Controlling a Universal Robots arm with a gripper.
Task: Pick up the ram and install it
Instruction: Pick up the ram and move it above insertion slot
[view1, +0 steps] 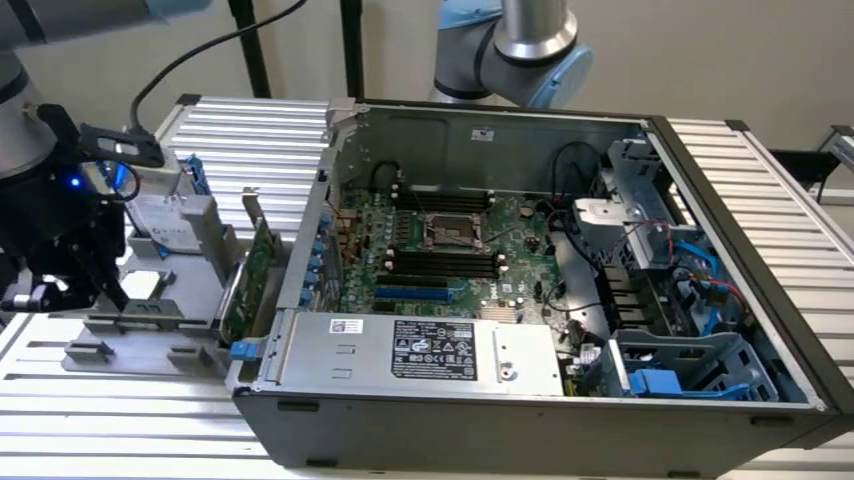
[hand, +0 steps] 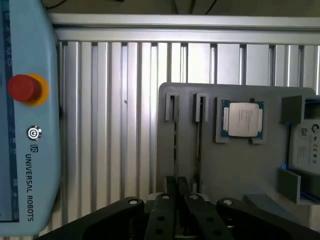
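Tray hemmed in on the case side
The jaws sit low over the gray tray (hand: 235, 170); between them and the open computer case (view1: 534, 420) an upright green expansion card (view1: 254, 270) blocks a straight path, a hard drive (view1: 167, 228) stands nearby, a teach pendant (hand: 27, 165) lies to one side; the ribbed table (hand: 110, 125) between pendant and tray is passable

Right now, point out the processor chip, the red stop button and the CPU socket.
processor chip (hand: 242, 120), wrist view, centre of its silver lid.
red stop button (hand: 24, 88), wrist view, middle of the button face.
CPU socket (view1: 451, 232), exterior view, middle of the socket.
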